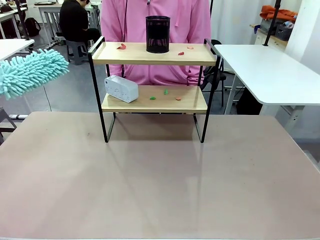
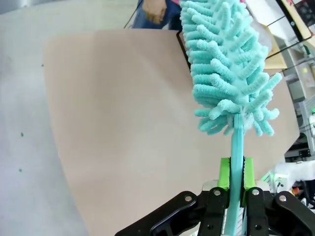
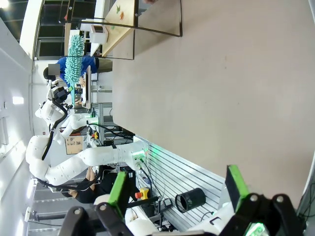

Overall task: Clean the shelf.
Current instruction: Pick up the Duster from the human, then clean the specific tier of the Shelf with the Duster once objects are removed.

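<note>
While the left jaws are clamped on the thin teal handle of a fluffy duster (image 2: pixel 224 64), green pads (image 2: pixel 224 173) pressing it from both sides, the duster's head stands straight ahead of them above the tan surface (image 2: pixel 123 123). Beyond that head, ahead of the left jaws and off to one side, a corner of the shelf (image 2: pixel 276 61) shows, well apart from them. Seen from the front, the shelf (image 1: pixel 135 56) stands on the far part of the surface, just before a person in a pink top (image 1: pixel 115 20), and the duster (image 1: pixel 30 72) hangs in the air well to its side, touching nothing. A black mesh cup (image 1: pixel 158 34) and red scraps (image 1: pixel 121 46) sit on its upper board. A white box (image 1: pixel 121 88) and small green and orange scraps (image 1: pixel 166 92) lie on the lower one. The right jaws stand wide apart with nothing between their pads (image 3: pixel 119 189), and the shelf (image 3: pixel 125 19) lies far ahead of them across the surface.
</note>
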You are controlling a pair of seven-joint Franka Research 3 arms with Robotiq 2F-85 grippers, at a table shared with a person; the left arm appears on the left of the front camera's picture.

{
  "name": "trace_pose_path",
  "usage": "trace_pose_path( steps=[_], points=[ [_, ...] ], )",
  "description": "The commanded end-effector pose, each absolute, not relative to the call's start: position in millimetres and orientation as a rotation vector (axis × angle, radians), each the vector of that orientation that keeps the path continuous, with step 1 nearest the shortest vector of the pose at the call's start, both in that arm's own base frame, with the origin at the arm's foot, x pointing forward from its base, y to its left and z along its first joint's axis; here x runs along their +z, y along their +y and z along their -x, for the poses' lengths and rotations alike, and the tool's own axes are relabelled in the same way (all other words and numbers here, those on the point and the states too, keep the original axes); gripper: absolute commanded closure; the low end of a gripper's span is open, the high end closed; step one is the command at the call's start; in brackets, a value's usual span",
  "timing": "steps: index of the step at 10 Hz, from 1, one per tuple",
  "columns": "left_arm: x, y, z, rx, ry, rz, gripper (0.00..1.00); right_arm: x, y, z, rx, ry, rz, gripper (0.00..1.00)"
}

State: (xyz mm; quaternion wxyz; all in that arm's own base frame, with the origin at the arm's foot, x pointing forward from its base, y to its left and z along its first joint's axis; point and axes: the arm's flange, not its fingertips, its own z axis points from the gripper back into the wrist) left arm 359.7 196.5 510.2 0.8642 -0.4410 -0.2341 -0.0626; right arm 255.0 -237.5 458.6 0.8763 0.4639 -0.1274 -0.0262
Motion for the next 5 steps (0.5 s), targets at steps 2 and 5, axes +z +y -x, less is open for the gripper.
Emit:
trace_pose_path(
  steps=[2,5],
  points=[
    [516.5,198.3,-357.4,-0.148,-0.492,0.935,1.0,460.5,-239.7,-253.4,-0.026,-0.271,-0.965,0.0],
    [516.5,198.3,-357.4,-0.148,-0.492,0.935,1.0,460.5,-239.7,-253.4,-0.026,-0.271,-0.965,0.0]
  ],
)
